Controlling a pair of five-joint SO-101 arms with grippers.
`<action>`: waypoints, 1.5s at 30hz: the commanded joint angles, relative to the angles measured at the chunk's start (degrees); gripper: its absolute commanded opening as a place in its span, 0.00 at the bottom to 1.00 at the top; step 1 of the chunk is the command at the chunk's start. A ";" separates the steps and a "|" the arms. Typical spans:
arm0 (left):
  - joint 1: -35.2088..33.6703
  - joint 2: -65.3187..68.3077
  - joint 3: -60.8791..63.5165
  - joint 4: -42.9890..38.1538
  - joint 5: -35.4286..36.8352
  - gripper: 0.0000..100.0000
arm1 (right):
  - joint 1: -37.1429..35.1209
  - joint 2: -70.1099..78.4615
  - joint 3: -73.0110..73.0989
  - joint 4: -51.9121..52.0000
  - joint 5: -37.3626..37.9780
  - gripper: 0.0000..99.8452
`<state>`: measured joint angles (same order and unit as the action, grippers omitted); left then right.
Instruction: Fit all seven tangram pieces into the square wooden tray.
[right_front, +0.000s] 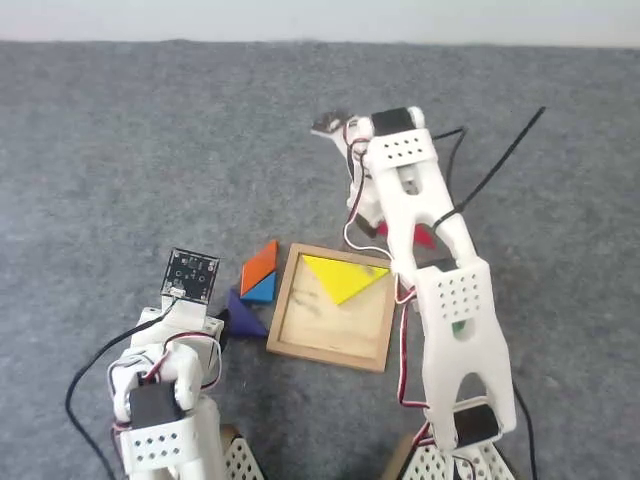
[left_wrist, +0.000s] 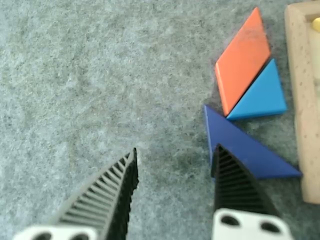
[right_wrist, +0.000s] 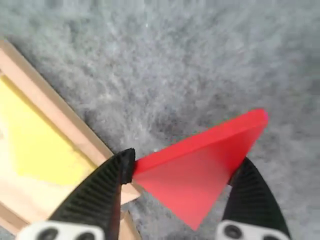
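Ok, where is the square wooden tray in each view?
High view: wooden tray mid-table, between the arms, right of the orange parallelogram.
Left wrist view: wooden tray just past the light blue triangle and dark blue triangle.
Right wrist view: wooden tray beside the red triangle held in the right hand.
Shared landmark: the yellow triangle lying in the tray.

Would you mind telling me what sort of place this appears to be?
Probably a robotics test bench: two small arms at a grey felt-covered table, with a wooden tray and coloured puzzle pieces.
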<state>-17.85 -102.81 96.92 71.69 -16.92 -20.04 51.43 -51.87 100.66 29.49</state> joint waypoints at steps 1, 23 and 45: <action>0.00 0.18 -0.40 0.35 -0.53 0.23 | 0.22 -8.66 -1.85 2.51 0.18 0.17; 0.00 0.18 -0.40 0.35 -0.53 0.23 | -23.34 -44.00 58.64 -13.58 42.73 0.17; 0.00 0.18 -0.40 0.35 -0.53 0.23 | -22.46 -42.86 58.55 -17.01 45.10 0.48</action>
<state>-17.85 -102.81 96.92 71.69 -16.92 -42.99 14.42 7.74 83.43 75.56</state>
